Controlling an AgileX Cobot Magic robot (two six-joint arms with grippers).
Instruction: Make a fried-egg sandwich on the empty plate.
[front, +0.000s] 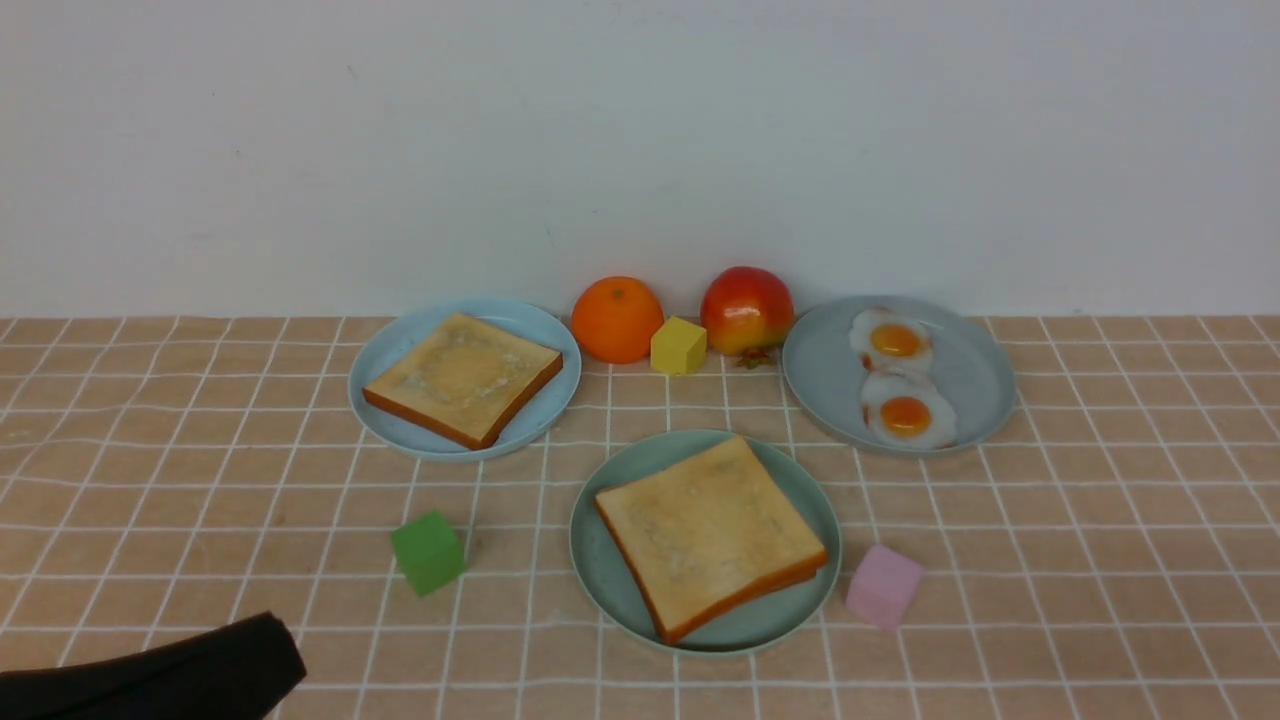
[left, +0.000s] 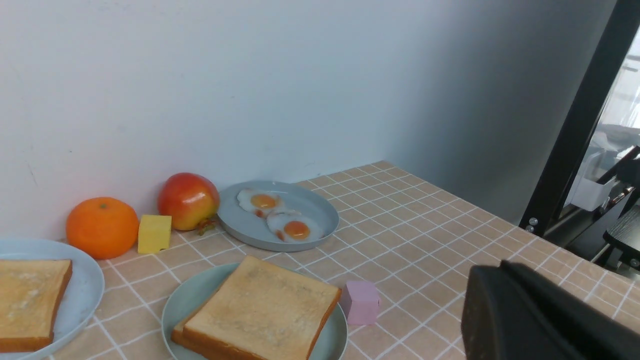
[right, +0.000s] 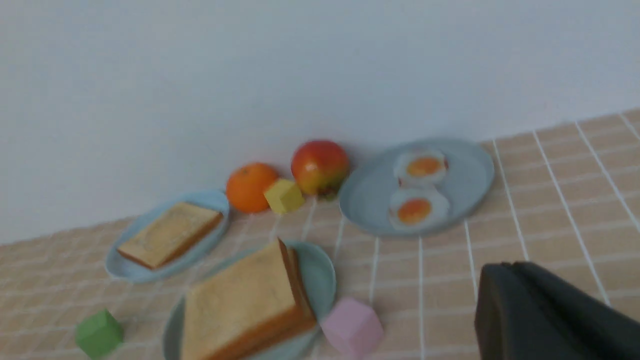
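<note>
Sandwich (front: 712, 535) sat on mint plate (front: 604, 570), lower centre of frame; left gripper (front: 200, 670) closed, empty, lower left; right gripper (right: 545, 315) closed, empty.

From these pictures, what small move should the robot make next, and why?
Probably none on the food: keep both arms drawn back and stop. The sandwich already lies stacked on the mint-green plate; the right wrist view shows two toast slices, with no egg to be seen between them. The left gripper and right gripper are shut, hold nothing, and sit away from the plates.
</note>
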